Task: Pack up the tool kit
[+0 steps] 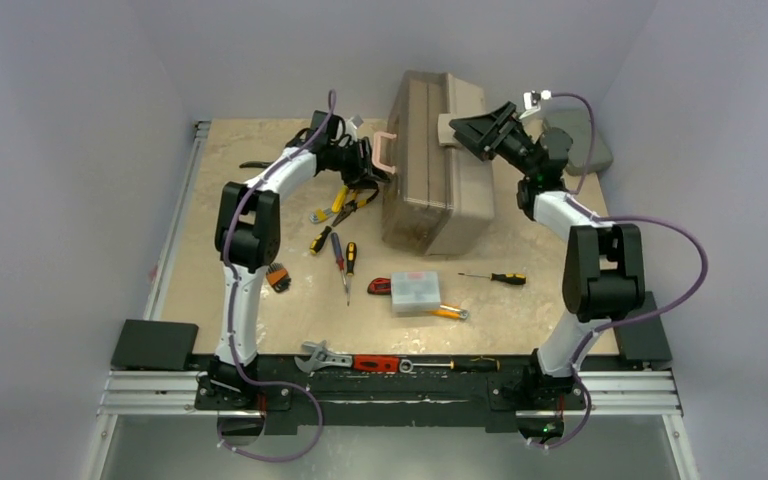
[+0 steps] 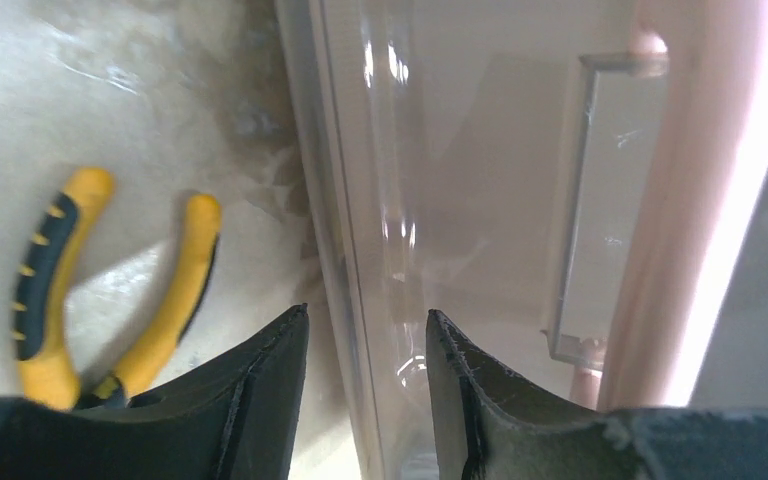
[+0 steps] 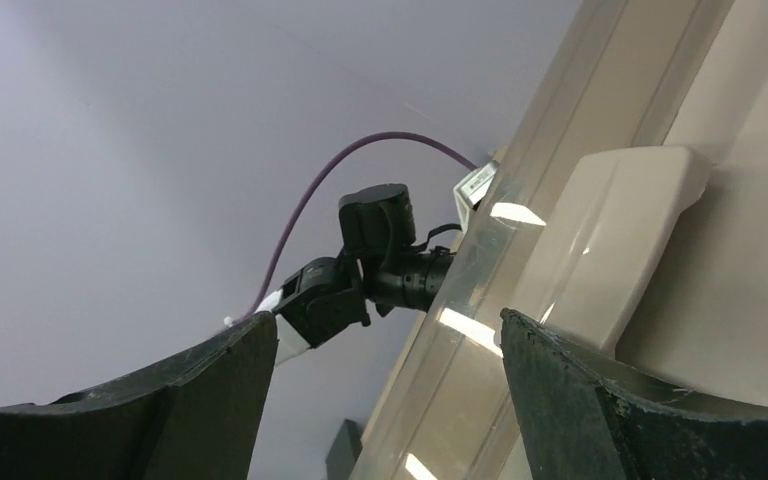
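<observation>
The toolbox (image 1: 440, 195) is set at the back-centre of the table (image 1: 550, 300), w/ its pink handle (image 1: 382, 150) turned toward the left arm and a beige latch (image 3: 610, 240) on the side facing the right arm. The left gripper (image 2: 366, 312) is held just beside the handle, jaws part-spread astride the edge of the clear lid (image 2: 480, 200). Whether that edge is actually pinched can't be told. The right gripper (image 3: 385, 325) is spread wide at the latch side w/ nothing held. The lid's rim is seen running past between its fingers, and the latch is seen by the right-hand finger, contact unclear. Yellow-handled pliers (image 2: 50, 270) are left on the table just beside the box, near the left gripper. Screwdrivers (image 1: 337, 248) are scattered in front of the box, approx. mid-table, next to a small flat case (image 1: 415, 292). A wrench (image 1: 322, 355) is laid along the black front rail (image 1: 410, 385).
</observation>
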### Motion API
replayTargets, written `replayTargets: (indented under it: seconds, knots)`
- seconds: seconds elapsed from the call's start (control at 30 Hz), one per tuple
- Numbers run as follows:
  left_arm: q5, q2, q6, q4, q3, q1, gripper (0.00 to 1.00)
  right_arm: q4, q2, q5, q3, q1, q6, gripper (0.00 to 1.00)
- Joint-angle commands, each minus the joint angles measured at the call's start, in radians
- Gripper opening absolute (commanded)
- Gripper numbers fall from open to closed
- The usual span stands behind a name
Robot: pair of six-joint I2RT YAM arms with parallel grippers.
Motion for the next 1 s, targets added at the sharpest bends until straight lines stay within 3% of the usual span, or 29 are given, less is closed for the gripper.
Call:
replayTargets:
  seconds: [0.0, 0.2, 0.33, 0.5, 0.7, 0.97]
  knots:
    - [0.045, -0.074, -0.013, -0.025, 0.034, -0.038, 0.46, -0.275, -0.139, -0.002, -0.016, -0.044, -0.208, 0.83]
    - [0.049, -0.066, -0.027, -0.019, 0.047, -0.038, 0.46, -0.769, -0.303, 0.248, -0.019, -0.099, -0.517, 0.94]
    - [0.049, -0.062, -0.032, -0.018, 0.056, -0.04, 0.46, -0.916, -0.301, 0.306, -0.016, -0.106, -0.59, 0.96]
    - [0.051, -0.063, -0.038, -0.014, 0.06, -0.04, 0.46, -0.868, -0.23, 0.17, -0.095, -0.116, -0.559, 0.91]
    - [0.059, -0.068, -0.051, 0.002, 0.071, -0.05, 0.46, -0.614, -0.154, 0.021, -0.246, -0.155, -0.413, 0.81]
    - [0.051, -0.084, -0.089, 0.04, 0.116, -0.139, 0.46, -0.468, -0.075, -0.042, -0.351, -0.205, -0.327, 0.68]
